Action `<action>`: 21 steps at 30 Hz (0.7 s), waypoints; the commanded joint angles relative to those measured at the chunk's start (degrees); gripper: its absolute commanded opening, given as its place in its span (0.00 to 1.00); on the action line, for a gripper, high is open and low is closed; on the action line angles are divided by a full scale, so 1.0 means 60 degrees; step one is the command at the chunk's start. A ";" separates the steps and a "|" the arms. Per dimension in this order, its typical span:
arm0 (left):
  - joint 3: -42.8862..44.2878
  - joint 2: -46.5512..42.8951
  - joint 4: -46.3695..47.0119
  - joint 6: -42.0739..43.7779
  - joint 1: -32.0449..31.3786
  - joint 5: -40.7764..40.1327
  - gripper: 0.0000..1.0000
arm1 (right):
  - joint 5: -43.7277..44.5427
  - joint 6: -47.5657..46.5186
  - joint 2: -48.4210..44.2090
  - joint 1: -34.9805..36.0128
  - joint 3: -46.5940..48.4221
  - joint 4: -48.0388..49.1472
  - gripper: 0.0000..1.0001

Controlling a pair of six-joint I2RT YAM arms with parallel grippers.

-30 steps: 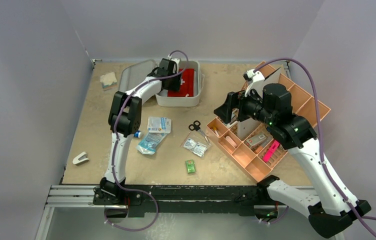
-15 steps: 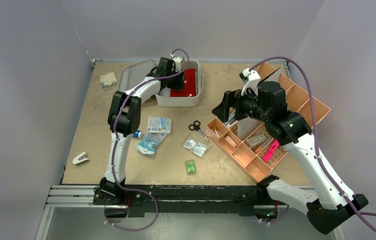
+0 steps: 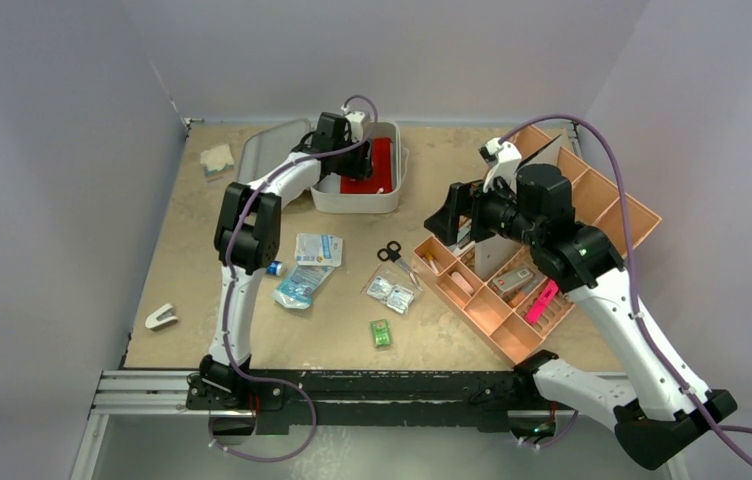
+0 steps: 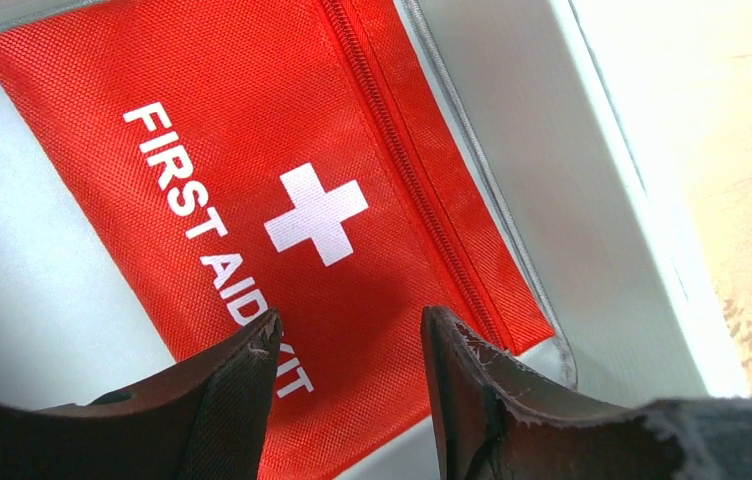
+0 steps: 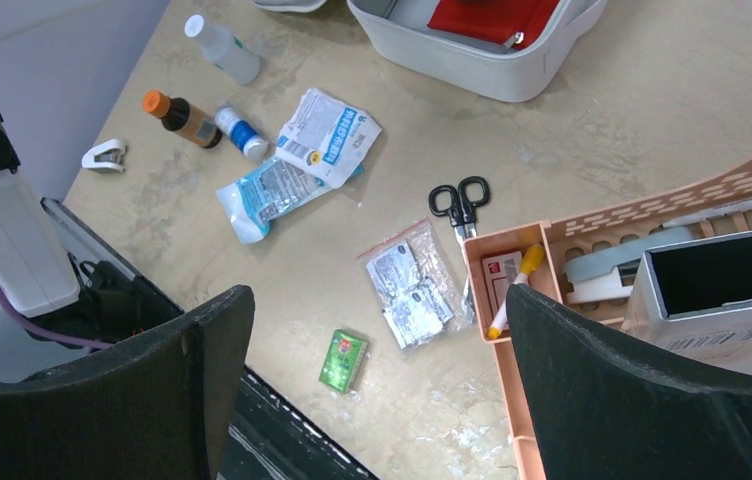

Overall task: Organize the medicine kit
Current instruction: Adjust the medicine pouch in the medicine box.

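The medicine kit (image 3: 357, 198) lies open at the back of the table, its lid (image 3: 270, 152) flat to the left. A red first aid pouch (image 3: 376, 160) lies inside it. My left gripper (image 3: 345, 168) is in the kit just above the pouch (image 4: 252, 150); in the left wrist view the gripper (image 4: 350, 330) is open and empty, with the kit's white wall (image 4: 572, 180) to its right. My right gripper (image 3: 449, 214) hangs open and empty high above the table by the orange tray; through the right wrist view's gripper (image 5: 377, 330) I see loose items.
Orange compartmented tray (image 3: 607, 203) at right. Loose on the table: scissors (image 3: 389, 253), clear bags (image 3: 392, 293), green box (image 3: 381, 333), gauze packets (image 3: 318, 249), blue pack (image 3: 297, 288), white clip (image 3: 161, 318), bandage (image 3: 217, 160). Clear bottle (image 5: 220, 48), brown bottle (image 5: 180, 115) and a small blue-white bottle (image 5: 240, 132) lie near the left arm.
My right arm has barely moved above the tray. My left gripper has edged slightly back over the pouch. Nothing was picked up or let go.
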 commanded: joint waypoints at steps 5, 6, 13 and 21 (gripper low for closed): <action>-0.0107 -0.1965 -0.0867 -0.0146 -0.0056 -0.0278 0.53 | 0.0179 0.0145 -0.0185 -0.0005 -0.0015 0.0168 0.97; -0.0115 -0.2277 -0.1120 -0.0140 -0.0056 -0.0301 0.54 | 0.0250 0.0169 -0.0189 0.0000 -0.0019 0.0162 0.97; -0.0620 -0.4213 -0.4016 0.0072 -0.0055 -0.0866 0.54 | 0.0401 0.0432 -0.0345 -0.0001 -0.0299 0.0300 0.98; -0.3886 -0.7399 -0.4449 -0.1792 -0.0042 -0.2951 0.58 | -0.0011 0.0728 -0.0633 0.0001 -0.0830 0.0663 0.97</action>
